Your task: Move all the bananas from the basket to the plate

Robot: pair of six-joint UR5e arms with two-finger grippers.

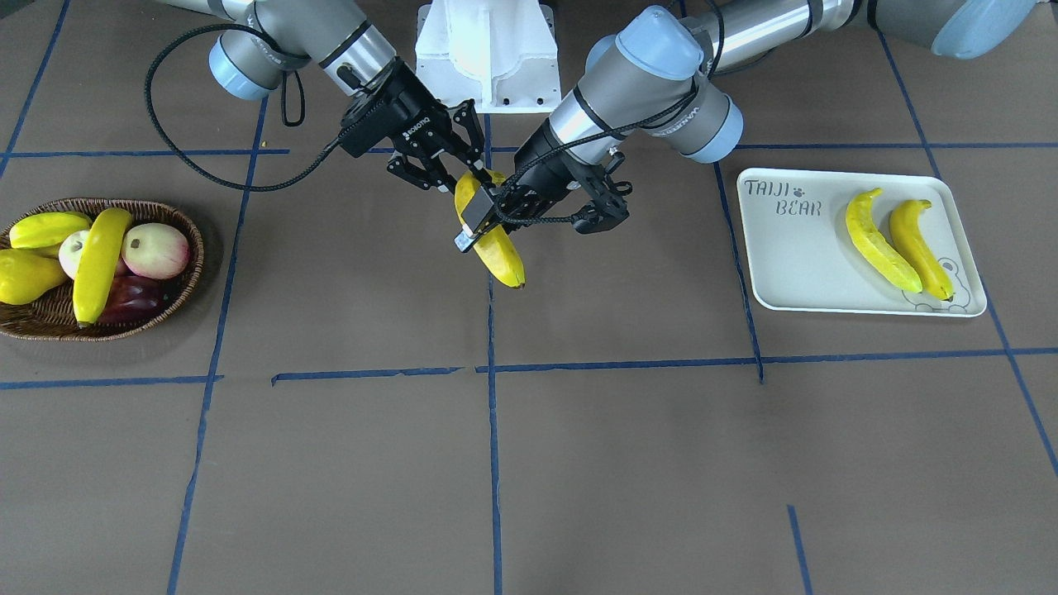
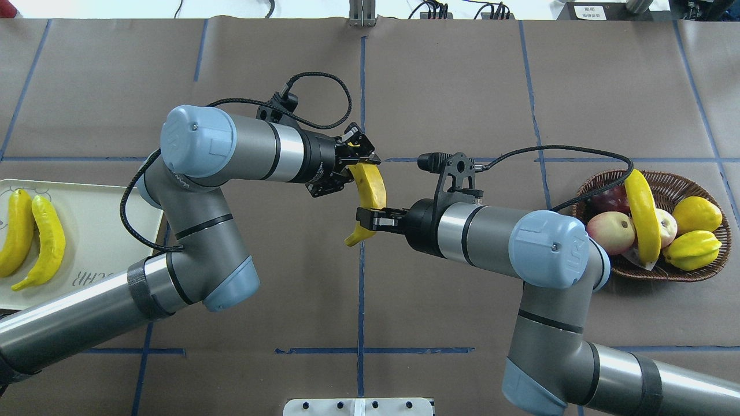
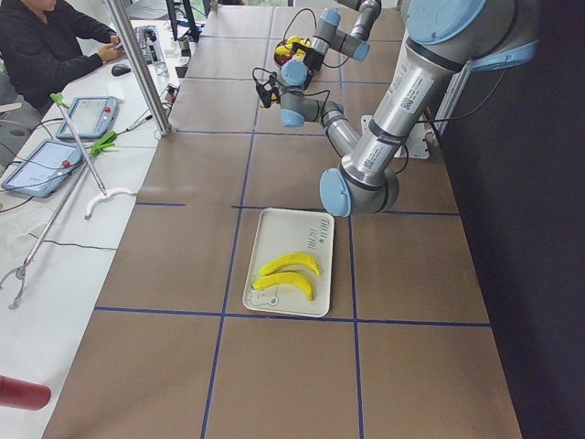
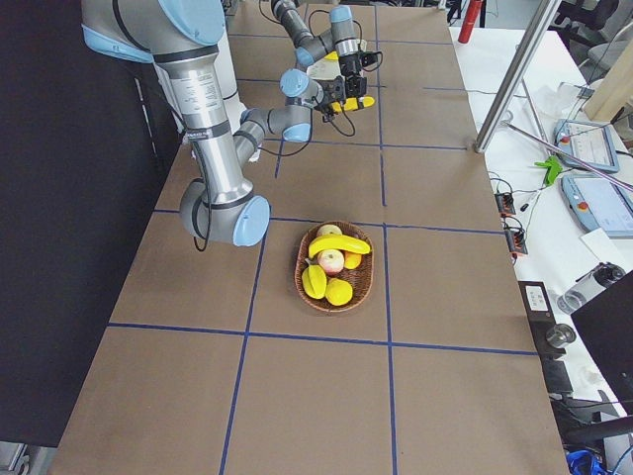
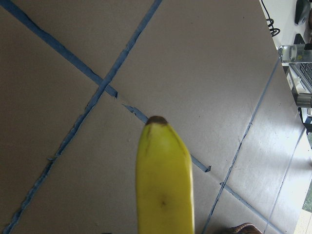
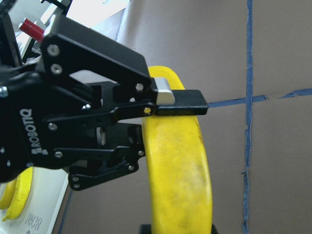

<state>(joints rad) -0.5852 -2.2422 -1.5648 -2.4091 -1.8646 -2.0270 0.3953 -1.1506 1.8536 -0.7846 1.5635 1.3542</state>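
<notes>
A yellow banana hangs in mid-air over the table's middle, with both grippers on it. My right gripper is shut on one end and my left gripper is shut on the other part. In the overhead view the left gripper grips the banana at its top and the right gripper grips it lower down. One banana lies across the brown wicker basket. Two bananas lie on the white plate.
The basket also holds pink-white apples, stubby yellow fruits and a dark purple fruit. The robot's white base stands behind the grippers. Blue tape lines cross the brown table. A person sits beside the table in the left view.
</notes>
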